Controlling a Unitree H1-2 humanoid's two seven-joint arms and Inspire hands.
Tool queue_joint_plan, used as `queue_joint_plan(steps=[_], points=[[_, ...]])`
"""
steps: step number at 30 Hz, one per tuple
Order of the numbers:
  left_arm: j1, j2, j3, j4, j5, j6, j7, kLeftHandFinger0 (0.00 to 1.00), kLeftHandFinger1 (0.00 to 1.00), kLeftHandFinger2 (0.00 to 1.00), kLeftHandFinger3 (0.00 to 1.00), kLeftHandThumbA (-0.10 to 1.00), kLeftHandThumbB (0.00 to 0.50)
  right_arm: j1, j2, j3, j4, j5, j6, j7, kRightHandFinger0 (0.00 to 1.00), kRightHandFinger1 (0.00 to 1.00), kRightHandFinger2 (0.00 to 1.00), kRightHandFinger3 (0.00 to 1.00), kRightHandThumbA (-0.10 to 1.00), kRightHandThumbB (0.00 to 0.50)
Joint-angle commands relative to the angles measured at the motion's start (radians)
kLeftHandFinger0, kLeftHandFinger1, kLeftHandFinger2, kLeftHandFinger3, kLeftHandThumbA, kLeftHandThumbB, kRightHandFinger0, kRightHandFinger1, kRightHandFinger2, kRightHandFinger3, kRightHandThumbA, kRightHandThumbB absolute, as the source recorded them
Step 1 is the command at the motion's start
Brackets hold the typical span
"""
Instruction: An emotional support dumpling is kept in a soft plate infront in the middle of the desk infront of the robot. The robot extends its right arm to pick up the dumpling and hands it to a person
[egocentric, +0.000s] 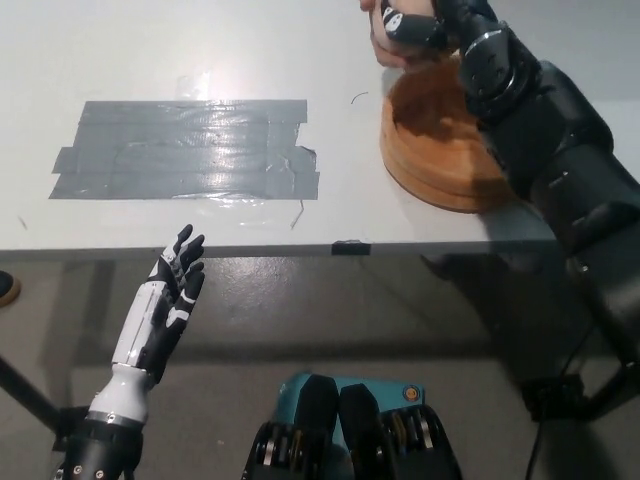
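White desk (200, 60), right hand (425, 22) at far edge closed on pale dumpling (392, 22) above soft plate (420, 160); likely light, squashy, best cupped gently; left hand (175, 275) resting spread, empty.

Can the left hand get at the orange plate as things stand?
Probably not: the left hand rests open below the desk edge, far from the plate, and the right arm lies across it.
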Motion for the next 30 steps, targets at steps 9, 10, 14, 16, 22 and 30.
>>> queue_joint_plan(steps=[9, 10, 14, 16, 22, 30], points=[[-0.020, 0.011, -0.008, -0.033, 0.021, -0.022, -0.008, 1.00, 1.00, 1.00, 1.00, 0.85, 0.344, -0.100, -0.018, 0.076, -0.001, -0.075, 0.003, 0.131, 1.00, 1.00, 1.00, 1.00, 0.87, 0.500], [-0.020, 0.011, -0.008, -0.032, 0.018, -0.021, -0.009, 1.00, 1.00, 1.00, 1.00, 0.86, 0.346, -0.100, -0.021, 0.078, -0.005, -0.077, 0.001, 0.130, 1.00, 1.00, 1.00, 1.00, 0.89, 0.500], [-0.020, 0.012, -0.007, -0.036, 0.013, -0.016, -0.013, 1.00, 1.00, 1.00, 1.00, 0.85, 0.345, -0.102, -0.033, 0.068, -0.018, -0.072, -0.006, 0.134, 1.00, 1.00, 1.00, 1.00, 0.95, 0.500], [-0.022, 0.016, -0.007, -0.035, 0.022, -0.018, -0.011, 1.00, 1.00, 1.00, 1.00, 0.86, 0.338, -0.112, -0.045, 0.048, -0.028, -0.055, -0.014, 0.148, 1.00, 1.00, 1.00, 1.00, 0.89, 0.500], [-0.022, 0.014, -0.004, -0.037, 0.018, -0.014, -0.011, 1.00, 1.00, 1.00, 1.00, 0.85, 0.343, -0.124, -0.084, -0.033, -0.120, 0.001, -0.061, 0.179, 1.00, 1.00, 1.00, 1.00, 0.87, 0.500], [-0.043, 0.015, -0.002, -0.022, 0.016, -0.024, -0.011, 1.00, 1.00, 1.00, 1.00, 0.84, 0.338, -0.018, -0.185, -0.138, -0.544, 0.031, -0.024, 0.230, 1.00, 1.00, 1.00, 1.00, 0.91, 0.499]])
